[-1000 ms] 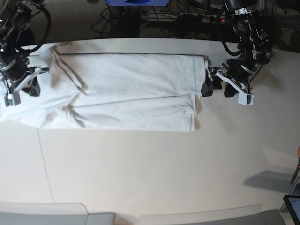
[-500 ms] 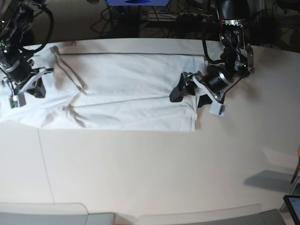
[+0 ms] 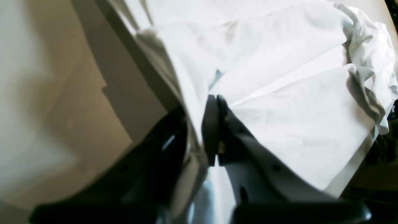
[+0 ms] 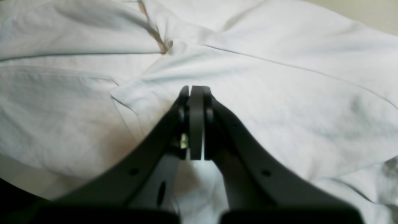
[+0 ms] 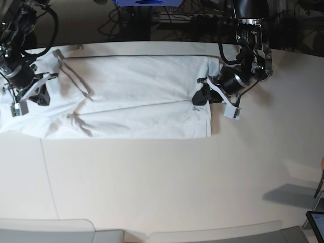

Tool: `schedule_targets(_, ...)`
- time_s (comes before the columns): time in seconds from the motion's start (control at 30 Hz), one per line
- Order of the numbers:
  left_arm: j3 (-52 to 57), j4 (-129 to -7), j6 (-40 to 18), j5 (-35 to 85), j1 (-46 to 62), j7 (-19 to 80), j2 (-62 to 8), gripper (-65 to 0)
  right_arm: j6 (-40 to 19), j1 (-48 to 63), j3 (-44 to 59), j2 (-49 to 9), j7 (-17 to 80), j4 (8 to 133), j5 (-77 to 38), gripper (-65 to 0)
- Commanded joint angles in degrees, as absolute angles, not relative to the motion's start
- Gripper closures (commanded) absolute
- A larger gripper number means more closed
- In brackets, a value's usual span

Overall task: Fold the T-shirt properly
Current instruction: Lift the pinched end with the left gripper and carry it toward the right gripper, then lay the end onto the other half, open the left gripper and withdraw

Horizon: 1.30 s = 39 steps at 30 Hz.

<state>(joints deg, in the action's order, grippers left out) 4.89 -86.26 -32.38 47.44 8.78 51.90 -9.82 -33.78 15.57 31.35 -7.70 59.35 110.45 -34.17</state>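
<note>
The shirt [image 5: 131, 96] is lying flat across the far half of the bench [image 5: 162, 187], already narrowed into a long band, collar end toward the base view's left and hem toward its right. The left pincer [image 5: 201, 96] is sitting on the hem end; its wrist view is showing the jaws pressed together with a ridge of cloth pinched between them [image 3: 214, 124], so it is holding the shirt's hem edge. The right pincer [image 4: 192, 102] is resting over the collar end with its jaws closed flat on each other; whether any cloth is caught in them I cannot tell.

The step in hand looks like the crosswise fold: taking the hem end to carry it over toward the collar. The next move is likely calling for a lift high enough to clear the lower layers, then a straight carry so the edges line up.

The base view is giving the whole layout and both arms; only the wrist views are showing the jaws and the cloth bunching at the left grip.
</note>
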Motion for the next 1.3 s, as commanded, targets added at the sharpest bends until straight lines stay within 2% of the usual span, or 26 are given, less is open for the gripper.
schedule_targets(0.0,5.32,-87.08,-31.87,46.99,8.66,53.05,-10.07,0.0,-33.8,15.25,31.43,-8.48,57.8,111.34,-35.12,-0.9)
schedule_targets(0.1,5.41,-90.07,-31.6,47.08,8.84,53.05,-10.24,0.0,-33.8,15.25,31.43,-8.48,57.98,111.34,-35.12,-0.9)
schedule_targets(0.27,4.18,-99.03,-25.54,47.16,9.27,53.14,-10.07,0.0,-33.8,14.99,31.34,-8.22,57.8,111.34,-29.76,-0.9)
schedule_targets(0.4,-0.4,-103.78,-22.73,47.16,8.48,53.14,-9.98,0.0,-33.89,14.46,31.34,-8.13,57.71,111.34,-25.54,-0.9)
schedule_targets(0.5,-5.76,-105.45,-18.15,47.16,7.16,53.14,-9.63,0.0,-33.89,14.46,31.34,-8.13,57.71,111.34,-25.27,-0.9)
schedule_targets(0.67,-14.46,-105.63,-15.78,47.16,4.44,53.14,-7.16,0.0,-33.89,14.46,31.34,-8.22,57.71,111.34,-25.19,-0.9)
schedule_targets(0.93,-20.09,-103.87,-15.6,46.73,0.57,53.14,-0.13,0.0,-33.89,14.46,31.34,-8.48,57.71,111.34,-25.19,-0.9)
schedule_targets(1.1,-26.15,-99.82,-9.89,46.9,-1.89,53.05,2.42,0.0,-33.89,14.46,31.34,-8.48,57.71,111.34,-25.19,-0.9)
schedule_targets(1.27,-29.32,-94.99,-9.63,46.73,-3.3,52.79,5.58,0.0,-33.89,14.46,31.34,-8.48,57.71,111.34,-25.19,-0.9)
